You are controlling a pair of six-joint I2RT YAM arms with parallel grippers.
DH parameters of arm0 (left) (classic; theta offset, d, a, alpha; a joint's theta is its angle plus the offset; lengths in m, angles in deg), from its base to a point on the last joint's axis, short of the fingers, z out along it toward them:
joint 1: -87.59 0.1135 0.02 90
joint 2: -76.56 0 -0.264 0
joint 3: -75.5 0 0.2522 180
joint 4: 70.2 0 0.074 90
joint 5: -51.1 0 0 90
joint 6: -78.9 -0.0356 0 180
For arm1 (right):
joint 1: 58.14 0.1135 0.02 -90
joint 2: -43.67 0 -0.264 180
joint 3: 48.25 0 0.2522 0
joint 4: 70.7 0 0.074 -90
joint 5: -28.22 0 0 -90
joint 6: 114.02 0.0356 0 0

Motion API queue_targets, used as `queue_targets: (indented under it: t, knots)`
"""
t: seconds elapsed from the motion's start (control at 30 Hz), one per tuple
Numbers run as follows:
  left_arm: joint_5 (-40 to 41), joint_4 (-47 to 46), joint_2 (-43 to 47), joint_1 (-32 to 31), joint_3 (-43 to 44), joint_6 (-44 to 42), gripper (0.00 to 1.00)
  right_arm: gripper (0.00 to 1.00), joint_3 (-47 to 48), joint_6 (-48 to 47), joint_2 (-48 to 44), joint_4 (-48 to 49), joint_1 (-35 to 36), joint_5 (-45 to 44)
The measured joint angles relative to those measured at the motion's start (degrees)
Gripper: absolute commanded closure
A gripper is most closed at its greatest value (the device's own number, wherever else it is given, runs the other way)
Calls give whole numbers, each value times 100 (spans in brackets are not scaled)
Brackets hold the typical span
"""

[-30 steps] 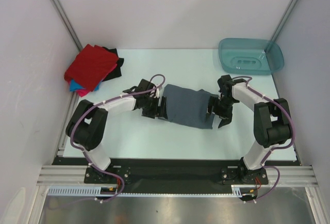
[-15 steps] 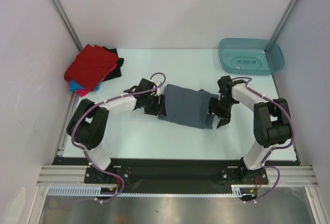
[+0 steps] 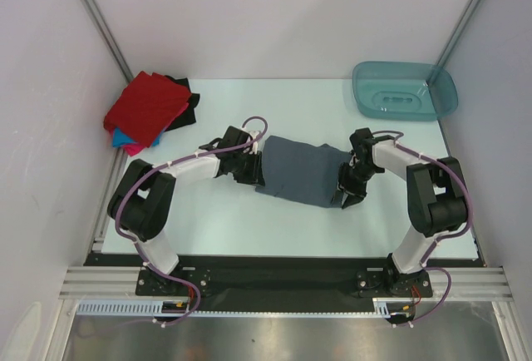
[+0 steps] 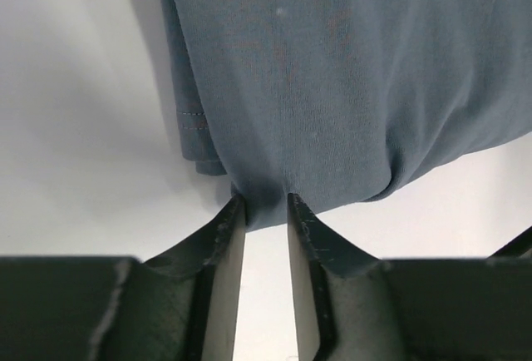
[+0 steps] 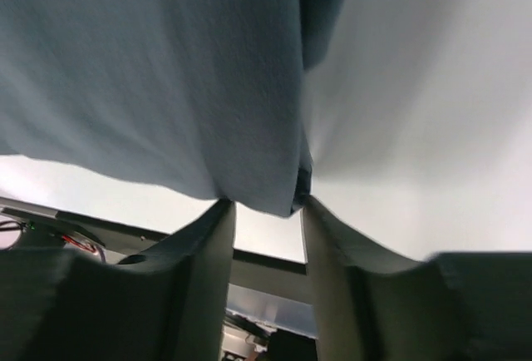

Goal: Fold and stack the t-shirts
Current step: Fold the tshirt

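Top external view: a white-walled enclosure (image 3: pixel 274 20) is seen, with metal corner posts (image 3: pixel 98 24) at the back.
Worktop: a pale, smooth worktop (image 3: pixel 249 228) is bounded by a black strip at the near edge. Little friction is to be expected, so cloth may slide on it rather than crease.
Slate grey-blue t-shirt (image 3: pixel 303 170): laid partly folded mid-worktop, between the two arms and slightly askew.
Pile: a red t-shirt (image 3: pixel 150 105) is set on top in the far-left corner, with black (image 3: pixel 189 107), bright blue (image 3: pixel 123 136) and pink (image 3: pixel 135 150) edges showing beneath.
Teal tub (image 3: pixel 405 91): placed in the far-right corner, well apart from the cloth.
Left gripper (image 4: pixel 264 203): closing on the shirt's near-left corner, with nothing yet pinched between the fingertips.
Right gripper (image 5: pixel 266 203): closing on the shirt's near-right corner. The picture is blurred, and only a narrow fold is seen between the fingertips, not yet caught.
Risk: a thin bite may slip out under tension, or only the top layer may be taken. A lopsided fold would then be produced if one side is dropped or raised ahead of the other.
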Motion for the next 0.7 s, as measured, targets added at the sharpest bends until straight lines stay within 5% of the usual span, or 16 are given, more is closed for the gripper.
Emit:
queue_targets:
  t: [0.43,0.57,0.7]
  knots:
    - [-31,-31,-17,0,0,0,84,98,0,-83,247,326,2,125]
    - [-52,-37,-59,0,0,-4,100,100,0,-85,247,306,2,37]
    - [-63,-35,-120,0,0,-55,100,100,0,-87,245,278,7,-35]
